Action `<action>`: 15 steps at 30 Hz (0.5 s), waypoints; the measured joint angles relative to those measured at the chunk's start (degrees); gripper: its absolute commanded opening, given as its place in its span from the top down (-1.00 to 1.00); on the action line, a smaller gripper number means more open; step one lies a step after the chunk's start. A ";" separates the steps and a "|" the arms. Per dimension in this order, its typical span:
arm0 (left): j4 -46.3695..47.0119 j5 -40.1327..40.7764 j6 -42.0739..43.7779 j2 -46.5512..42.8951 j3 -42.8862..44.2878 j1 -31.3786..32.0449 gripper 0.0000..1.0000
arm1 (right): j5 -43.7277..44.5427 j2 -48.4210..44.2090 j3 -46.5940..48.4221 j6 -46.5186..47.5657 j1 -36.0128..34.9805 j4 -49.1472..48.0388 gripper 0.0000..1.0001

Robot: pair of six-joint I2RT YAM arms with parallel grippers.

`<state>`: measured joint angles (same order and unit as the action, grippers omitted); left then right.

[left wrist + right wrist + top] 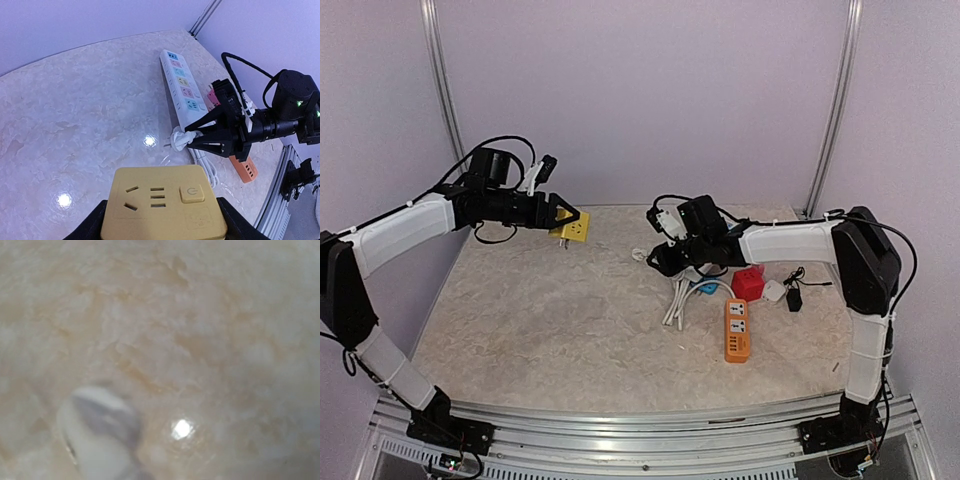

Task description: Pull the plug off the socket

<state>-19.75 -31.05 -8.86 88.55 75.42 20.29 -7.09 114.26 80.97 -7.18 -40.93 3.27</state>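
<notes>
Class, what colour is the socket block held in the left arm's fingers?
Yellow. The socket block shows best in the left wrist view, face-on and close.

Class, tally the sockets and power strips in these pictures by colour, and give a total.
Yellow socket: 1
Red socket: 1
White strip: 1
Orange strip: 1
Blue socket: 1
Total: 5

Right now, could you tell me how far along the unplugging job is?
Done: the white plug is out, prongs bare, apart from the yellow socket. In hand: left fingers hold the socket aloft; right fingers seem to pinch the plug. Left: probably only setting both down.
</notes>
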 measured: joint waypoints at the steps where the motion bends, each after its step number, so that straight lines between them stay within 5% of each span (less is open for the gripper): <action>1: -0.15 -0.09 -0.17 0.59 0.02 0.00 0.90 | -0.20 0.33 0.00 -0.28 0.09 0.04 0.11; 15: -1.79 -0.39 -2.51 3.82 0.24 0.00 0.81 | -2.23 0.46 -0.68 -1.60 0.13 -1.09 -0.80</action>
<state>-21.54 -31.44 -11.38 92.38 75.66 20.29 -9.32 114.72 80.29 -8.78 -40.80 2.17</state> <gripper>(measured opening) 0.631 0.809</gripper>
